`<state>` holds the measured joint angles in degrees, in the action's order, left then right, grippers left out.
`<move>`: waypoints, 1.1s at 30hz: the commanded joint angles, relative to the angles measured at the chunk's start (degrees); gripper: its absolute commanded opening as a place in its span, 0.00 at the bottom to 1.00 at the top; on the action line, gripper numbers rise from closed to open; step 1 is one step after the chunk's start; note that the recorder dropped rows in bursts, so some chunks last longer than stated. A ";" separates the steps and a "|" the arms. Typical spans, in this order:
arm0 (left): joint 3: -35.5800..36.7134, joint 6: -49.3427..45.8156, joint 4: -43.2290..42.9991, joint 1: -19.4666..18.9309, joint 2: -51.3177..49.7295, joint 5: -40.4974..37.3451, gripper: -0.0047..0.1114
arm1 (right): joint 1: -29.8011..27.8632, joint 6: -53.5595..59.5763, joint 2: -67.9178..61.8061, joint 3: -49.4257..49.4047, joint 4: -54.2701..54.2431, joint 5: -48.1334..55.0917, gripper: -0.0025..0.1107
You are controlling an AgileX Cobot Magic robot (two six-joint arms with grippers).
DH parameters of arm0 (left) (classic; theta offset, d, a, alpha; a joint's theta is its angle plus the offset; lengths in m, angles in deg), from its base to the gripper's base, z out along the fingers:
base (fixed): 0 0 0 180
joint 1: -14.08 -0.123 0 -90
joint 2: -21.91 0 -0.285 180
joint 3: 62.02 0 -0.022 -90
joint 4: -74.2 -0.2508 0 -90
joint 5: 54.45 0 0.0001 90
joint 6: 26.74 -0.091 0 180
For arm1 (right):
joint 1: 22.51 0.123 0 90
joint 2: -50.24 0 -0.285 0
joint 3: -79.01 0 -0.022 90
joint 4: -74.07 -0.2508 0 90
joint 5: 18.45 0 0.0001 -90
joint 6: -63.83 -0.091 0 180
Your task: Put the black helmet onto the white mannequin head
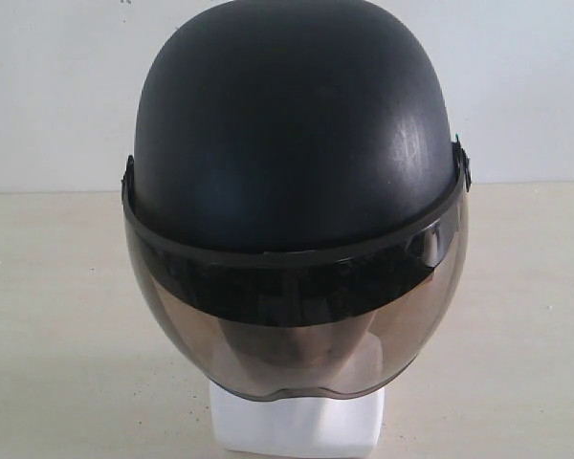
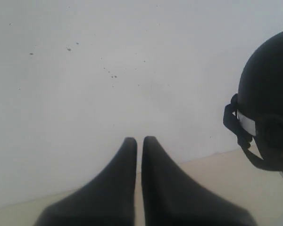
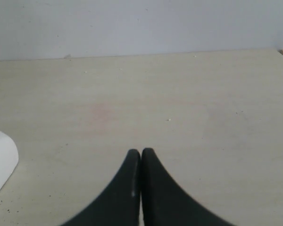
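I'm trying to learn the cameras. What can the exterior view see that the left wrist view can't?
Only the exterior view shows the smoky visor from the front and the base of the white mannequin head under it. Only the left wrist view shows the left gripper, fingers together, holding nothing. Both show the black helmet, the table and the wall.

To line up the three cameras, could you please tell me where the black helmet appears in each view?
Exterior view: the black helmet fills the centre of the picture.
Left wrist view: the black helmet shows at the picture's right edge, cut off.
Right wrist view: not in it.
Shared landmark: the pale table, seen in all three.
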<state>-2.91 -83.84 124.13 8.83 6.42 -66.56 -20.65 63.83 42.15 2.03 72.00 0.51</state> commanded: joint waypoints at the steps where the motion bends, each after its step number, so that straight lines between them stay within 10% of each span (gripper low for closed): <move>1: 4.91 1.90 0.61 -0.13 6.23 -0.05 0.08 | -0.17 0.33 0.31 -0.23 -0.15 -0.23 0.02; 6: 6.70 10.05 2.36 -0.13 7.70 -0.34 0.08 | -0.17 0.33 0.31 -0.23 -0.15 -0.23 0.02; 12: 6.70 40.83 15.15 -0.13 7.70 -0.10 0.08 | -0.17 0.33 0.31 -0.23 -0.15 -0.23 0.02; 21: 10.63 42.57 -26.15 -0.13 7.70 -0.10 0.08 | -0.17 0.33 0.31 -0.23 -0.15 -0.23 0.02; 33: 18.10 49.54 -40.89 -0.13 7.70 -4.82 0.08 | -0.17 0.33 0.31 -0.23 -0.15 -0.23 0.02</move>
<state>14.91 -39.33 86.53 8.83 13.99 -69.05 -20.65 63.83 42.15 2.03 71.78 0.51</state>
